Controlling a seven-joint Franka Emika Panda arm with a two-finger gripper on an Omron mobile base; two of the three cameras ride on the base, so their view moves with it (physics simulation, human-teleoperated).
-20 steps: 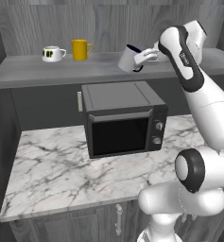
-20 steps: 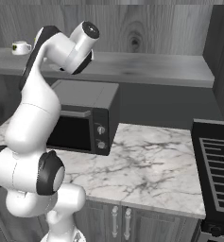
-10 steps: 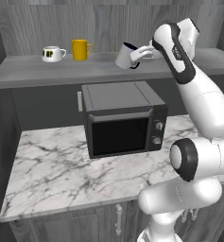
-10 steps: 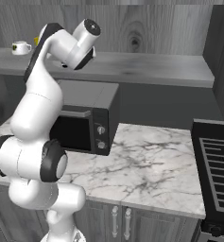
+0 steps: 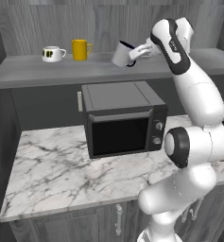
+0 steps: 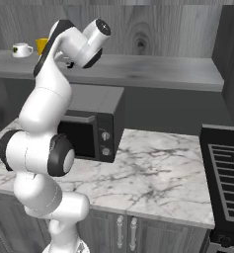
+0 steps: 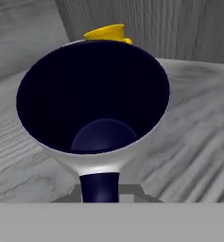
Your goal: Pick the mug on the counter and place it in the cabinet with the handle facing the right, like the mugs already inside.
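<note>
The light-grey mug (image 5: 122, 55) with its dark navy inside hangs tilted just above the cabinet shelf (image 5: 38, 71), to the right of the yellow mug. My gripper (image 5: 136, 52) is shut on the mug from its right side. In the hand view the mug (image 7: 94, 108) opens toward the camera, its navy handle (image 7: 100, 186) at the bottom of the picture and the grey shelf board (image 7: 193, 118) beneath it. In the right base view my arm hides the mug. The marble counter (image 5: 52, 175) lies below.
A yellow mug (image 5: 80, 49) and a squat white cup (image 5: 52, 54) stand on the shelf's left part, handles to the right. A dark microwave (image 5: 123, 118) sits on the counter under the shelf. A stove (image 6: 227, 173) borders the counter (image 6: 153, 173) at the right.
My arm has carried the mug a little up and to the left along the shelf, closer to the yellow mug. The grip on it has stayed the same.
</note>
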